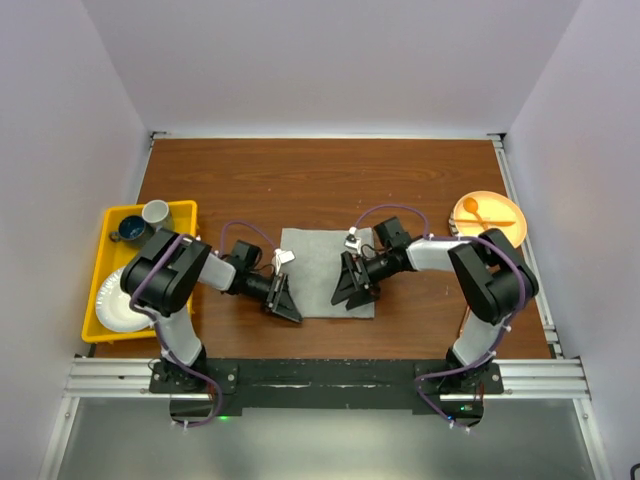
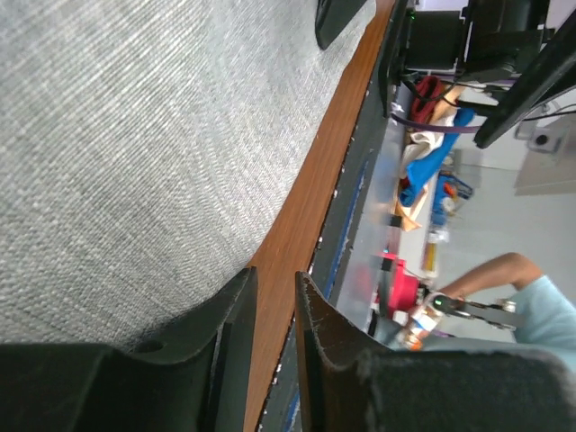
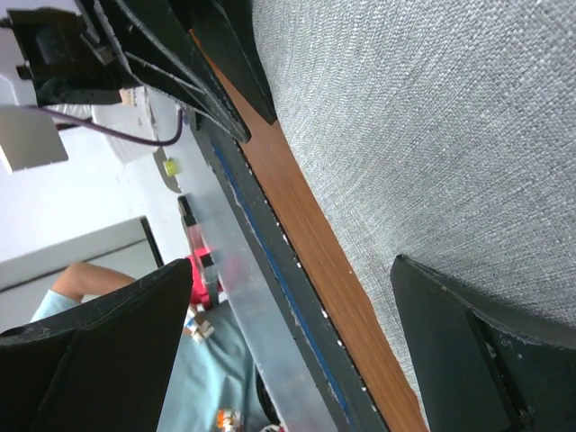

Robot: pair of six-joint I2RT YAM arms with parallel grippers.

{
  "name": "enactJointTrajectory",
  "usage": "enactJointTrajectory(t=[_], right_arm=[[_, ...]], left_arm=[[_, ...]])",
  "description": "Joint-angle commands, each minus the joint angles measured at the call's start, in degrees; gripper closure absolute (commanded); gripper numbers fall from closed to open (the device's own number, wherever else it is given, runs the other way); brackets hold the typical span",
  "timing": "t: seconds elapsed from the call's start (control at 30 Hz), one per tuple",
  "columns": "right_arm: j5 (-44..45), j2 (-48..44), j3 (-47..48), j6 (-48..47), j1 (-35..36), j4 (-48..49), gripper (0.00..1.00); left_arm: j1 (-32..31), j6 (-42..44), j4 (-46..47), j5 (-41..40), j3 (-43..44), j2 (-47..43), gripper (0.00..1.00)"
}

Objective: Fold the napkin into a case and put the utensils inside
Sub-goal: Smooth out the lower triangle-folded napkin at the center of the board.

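a plain light-grey square cloth napkin point(image 1: 326, 262) lies flat and unfolded on the brown wooden table point(image 1: 300, 180), between the two arms. the left gripper point(image 1: 284, 302) is low at the cloth's near left corner. in its wrist view its black fingers point(image 2: 229, 346) stand close together with only a slim gap, and bare wood shows in that gap. the cloth's edge runs up to one fingertip, but whether that tip presses or catches the cloth i cannot tell. the right gripper point(image 1: 353, 290) sits at the napkin's near right part, jaws spread wide. one of its black fingers point(image 3: 486, 360) is over the grey weave and so is the other. in its wrist view the cloth's near edge and a strip of wood show between them.
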Motion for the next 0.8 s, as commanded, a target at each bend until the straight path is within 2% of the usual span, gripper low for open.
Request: enactJointTrajectory(t=[0.0, 0.13, 0.23, 0.27, 0.33, 0.4, 0.5, 0.63, 0.67, 0.7, 0.77], right_arm=[[1.6, 3.9, -0.7, -10.6, -3.3, -8.5, 0.02], [-1.4, 5.0, 4.7, -20.1, -5.4, -18.5, 0.02], [-4.5, -0.4, 10.7, -24.7, -5.3, -24.1, 0.02], [-4.9, -4.2, 12.3, -24.4, -5.3, -25.0, 0.02], [-7.0, -6.3, 15.8, -20.6, -7.0, -24.7, 0.02], [-6.4, -6.9, 17.9, -18.6, -9.2, -21.7, 0.02], [-2.6, -2.6, 22.7, -15.1, -10.7, -15.0, 0.03], [-3.0, 5.6, 26.8, -7.9, -11.1, -7.7, 0.09], [-3.0, 6.9, 27.4, -6.2, -11.2, -4.6, 0.12], [-3.1, 8.7, 27.6, -4.7, -11.3, -3.0, 0.14], [-3.1, 10.3, 28.1, -2.8, -11.3, -1.5, 0.17]], left_arm=[[0.6, 3.5, -2.3, -0.2, 1.1, 3.3, 0.72], [1.8, 7.8, -7.1, 0.9, 2.9, 6.0, 0.7], [0.1, 16.4, -11.1, 4.1, 4.9, -1.6, 0.61], [-0.9, 18.6, -13.7, 3.8, 6.0, -6.6, 0.58], [-2.4, 20.7, -19.7, 4.3, 10.9, -10.8, 0.55], [-1.7, 19.3, -20.7, 2.1, 17.9, -15.2, 0.51], [0.5, 18.0, -17.3, -3.9, 25.5, -15.3, 0.51], [0.6, 15.1, -14.1, -4.8, 32.7, -5.3, 0.53], [0.6, 13.6, -11.6, -5.1, 32.6, -4.1, 0.54], [0.8, 11.6, -3.8, -5.1, 31.9, -3.0, 0.54], [1.5, 5.2, 2.4, -4.2, 30.5, 0.8, 0.55]])
